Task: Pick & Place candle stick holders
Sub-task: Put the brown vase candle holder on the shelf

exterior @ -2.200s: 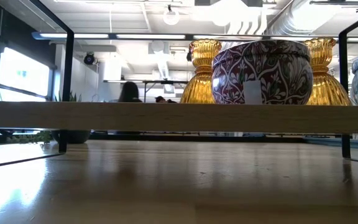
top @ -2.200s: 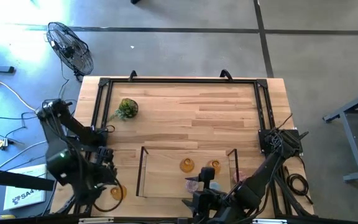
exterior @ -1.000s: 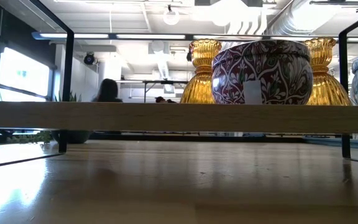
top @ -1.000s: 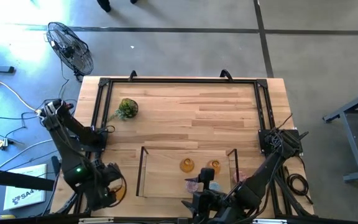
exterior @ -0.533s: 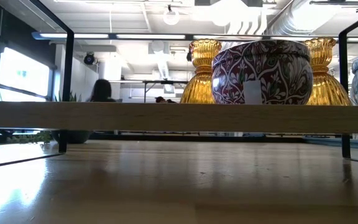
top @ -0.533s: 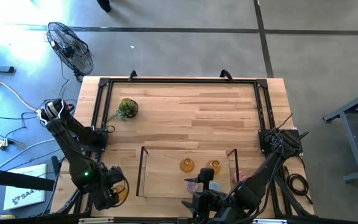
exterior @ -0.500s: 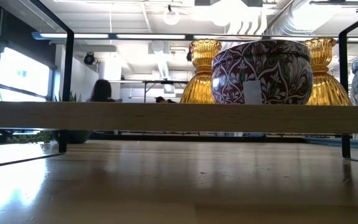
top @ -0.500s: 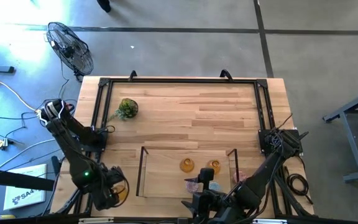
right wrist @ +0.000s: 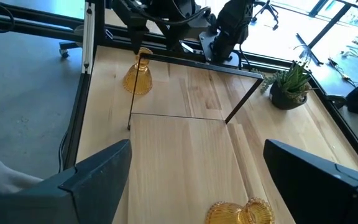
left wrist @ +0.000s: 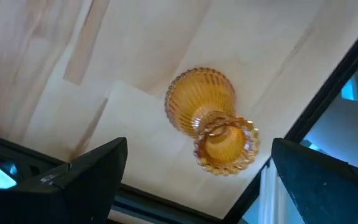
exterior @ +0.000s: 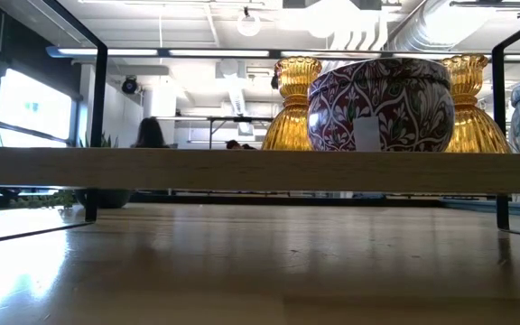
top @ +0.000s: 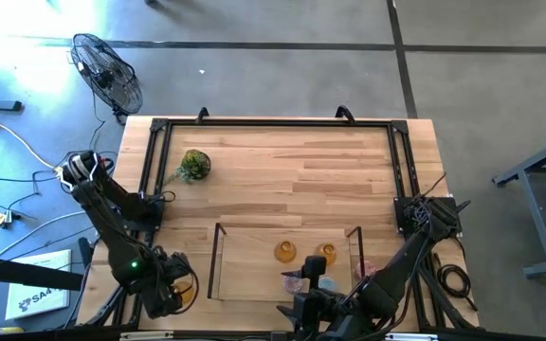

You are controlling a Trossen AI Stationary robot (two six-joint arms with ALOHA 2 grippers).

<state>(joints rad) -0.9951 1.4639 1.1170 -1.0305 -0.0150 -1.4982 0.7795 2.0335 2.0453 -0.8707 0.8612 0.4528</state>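
One amber holder (left wrist: 209, 117) stands upright on the table by its wide base at the near left; it also shows in the high view (top: 184, 290). My left gripper (left wrist: 199, 149) hangs over it, open, with a finger on either side and not touching. Two amber holders (top: 285, 251) (top: 326, 254), a pink one (top: 295, 281) and a light blue one (top: 327, 282) stand on the wooden tray (top: 245, 248). My right gripper (right wrist: 197, 152) is open and empty over the tray's near edge. In the low view the mauve holder (exterior: 379, 104) stands before two amber ones.
A green potted plant stands at the far left of the table. A black rail frame (top: 273, 123) runs along the table's far, left and right sides. The tray has thin black uprights (top: 216, 260). A fan (top: 107, 71) stands on the floor. A person (exterior: 150, 134) is far behind.
My left gripper has gone a little toward the table's near edge and right, and now stands over the amber holder at the near left. Its fingers stay open. The person in the room behind has shifted slightly.
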